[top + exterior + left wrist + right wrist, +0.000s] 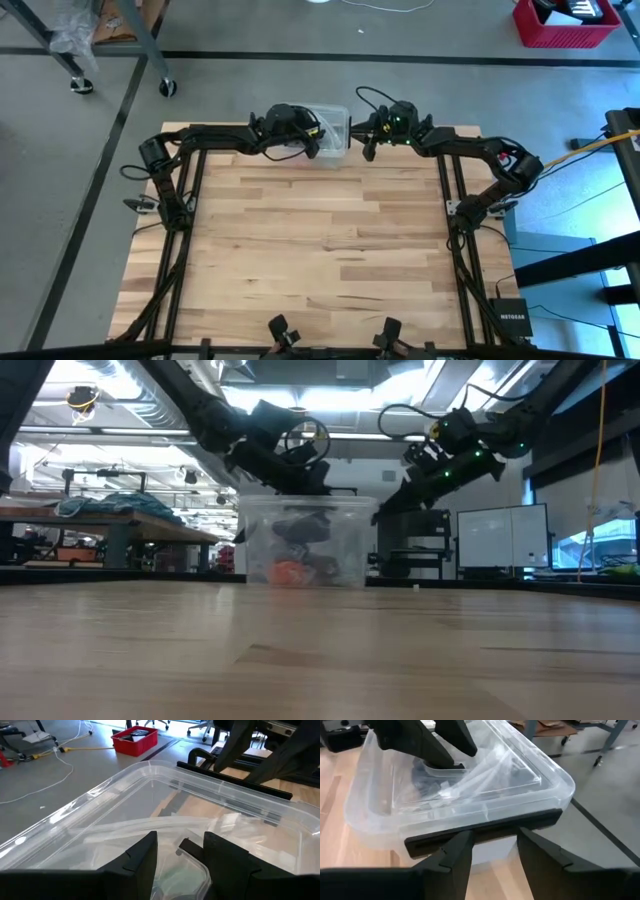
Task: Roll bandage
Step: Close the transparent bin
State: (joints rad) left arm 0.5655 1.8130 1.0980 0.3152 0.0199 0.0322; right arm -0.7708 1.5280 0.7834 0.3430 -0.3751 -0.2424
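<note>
Two dark jointed arms with black cables, green lights, angular black fingers point(455, 857).

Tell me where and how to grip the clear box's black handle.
Grip the black handle mid-length, coming level from the box's right side, as the right gripper is lined up. The bar is thin and runs straight along the clear box's edge, so open fingers can straddle it.

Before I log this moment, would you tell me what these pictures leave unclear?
- Bandage: not identifiable; in the low view the clear plastic box shows only dark and orange shapes blurred by its walls.
- Left claw: whether it touches anything inside; crinkled plastic hides what lies below.
- Right claw: beside the black handle; contact is unclear.
</note>
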